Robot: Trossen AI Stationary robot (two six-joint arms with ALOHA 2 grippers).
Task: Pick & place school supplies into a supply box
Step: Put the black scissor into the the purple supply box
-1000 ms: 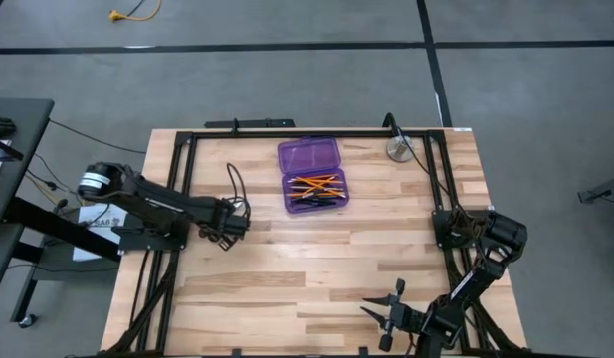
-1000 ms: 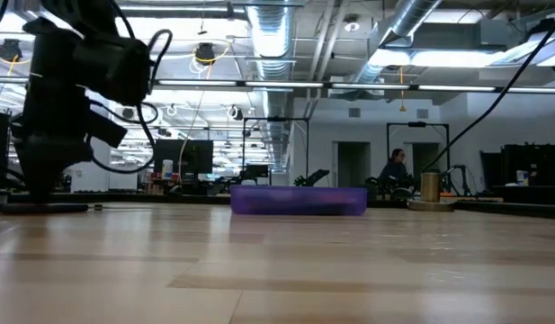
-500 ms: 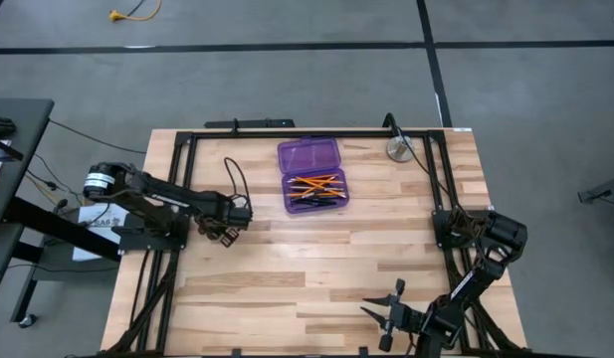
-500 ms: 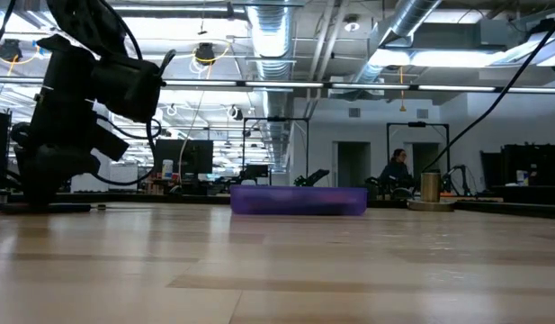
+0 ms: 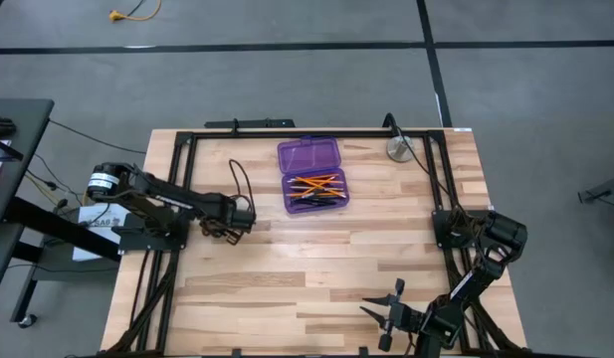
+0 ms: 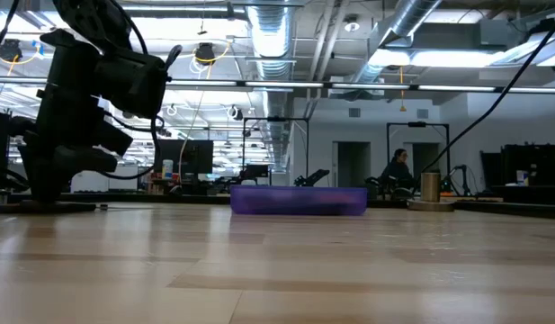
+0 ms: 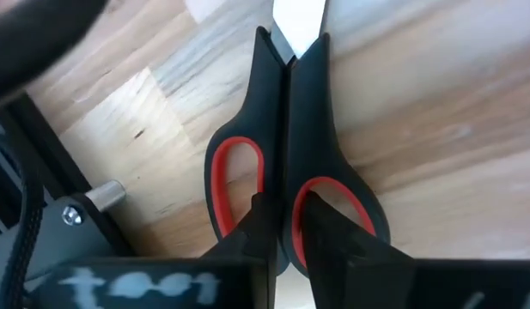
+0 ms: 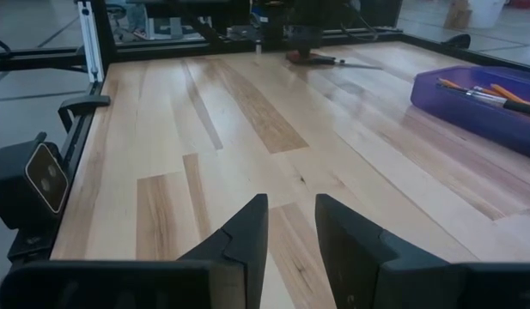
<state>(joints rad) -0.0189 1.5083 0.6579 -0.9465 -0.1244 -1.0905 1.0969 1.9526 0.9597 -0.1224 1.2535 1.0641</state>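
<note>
Scissors (image 7: 286,163) on the table (image 5: 316,268) by its left edge, blade tips cut off, left gripper (image 7: 277,236) clenched on the red handles. Right gripper (image 5: 391,308) parked near the front, fingers parted, empty. Farther back: purple box (image 5: 311,175) with pencils (image 5: 316,183), silver object (image 5: 398,149) beyond.

Supply box (image 5: 311,175): translucent purple, lying open at 12 o'clock on the counter; near half holds orange pencils (image 5: 314,183) and black pens (image 5: 322,199), crossed loosely. Scissors (image 7: 286,163): black with red-lined handle loops, blades closed, flat on counter at 9 o'clock.
</note>
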